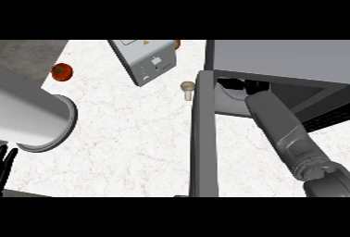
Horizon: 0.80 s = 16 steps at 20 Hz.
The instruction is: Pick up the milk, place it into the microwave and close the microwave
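There was one microwave [287, 60] at the far right, with one open door [203, 134]. There was one tomato [61, 72] at the far left, one mushroom [187, 89] near the middle, and one grey box [145, 60] far back.

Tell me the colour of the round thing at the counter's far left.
Red, with a small green top: a tomato, seen in the head view on the white marbled counter.

1. Right forearm [277, 125]: dark grey, long, smooth shell; a ribbed, jointed section near the lower edge.
2. Right hand [239, 84]: black; only small dark parts show.
3. Object on the counter at the left: light grey cylinder with a flared, rimmed end.
4. Left fingers [7, 159]: black, thin.
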Tool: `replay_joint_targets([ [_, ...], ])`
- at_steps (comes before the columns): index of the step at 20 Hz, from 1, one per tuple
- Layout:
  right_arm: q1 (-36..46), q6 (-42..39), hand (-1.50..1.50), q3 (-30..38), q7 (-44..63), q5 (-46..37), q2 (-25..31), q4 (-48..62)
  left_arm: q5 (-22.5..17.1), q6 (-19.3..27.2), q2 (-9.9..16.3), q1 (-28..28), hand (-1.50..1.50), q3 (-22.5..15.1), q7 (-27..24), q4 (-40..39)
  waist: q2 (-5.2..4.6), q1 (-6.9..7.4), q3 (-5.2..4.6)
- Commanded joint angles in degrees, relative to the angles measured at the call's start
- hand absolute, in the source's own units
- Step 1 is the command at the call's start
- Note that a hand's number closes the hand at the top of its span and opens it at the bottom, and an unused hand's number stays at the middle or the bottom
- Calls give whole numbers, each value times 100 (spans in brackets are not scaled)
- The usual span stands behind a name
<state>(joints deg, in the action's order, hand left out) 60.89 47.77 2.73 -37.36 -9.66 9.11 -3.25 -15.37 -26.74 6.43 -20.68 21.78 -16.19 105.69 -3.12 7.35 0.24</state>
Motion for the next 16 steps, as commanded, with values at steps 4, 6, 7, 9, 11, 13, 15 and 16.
replay_joint_targets([
  [4,-117,-238,-150,127,-188,105,-24,-128,-22,19,-15,-73,-150,51,46,84,69,-125,2],
  [6,-197,-111,-150,161,-229,127,-124,-133,44,38,-119,-176,-150,19,-48,174,84,-133,0],
  [7,-246,-143,-150,157,-263,117,-128,-131,107,-13,-141,-278,-150,-18,-113,271,98,-149,-1],
  [9,-314,-317,-150,265,-383,216,-59,-221,81,0,-135,-250,-150,36,-134,212,85,-155,1],
  [11,-277,-690,-150,209,-344,155,20,-143,130,210,-208,-71,-150,-26,60,278,109,-263,-2],
  [13,-367,-799,-150,332,-486,275,-46,-248,338,50,-358,-388,-150,-122,-267,243,139,-273,-6],
  [15,-659,-1109,-150,455,-952,399,45,-434,168,-68,-369,-622,-150,-134,-125,392,134,-273,2],
  [16,-510,-1208,-150,445,-781,397,-139,-374,92,-51,-275,-579,-150,23,-166,503,164,-299,-3],
])
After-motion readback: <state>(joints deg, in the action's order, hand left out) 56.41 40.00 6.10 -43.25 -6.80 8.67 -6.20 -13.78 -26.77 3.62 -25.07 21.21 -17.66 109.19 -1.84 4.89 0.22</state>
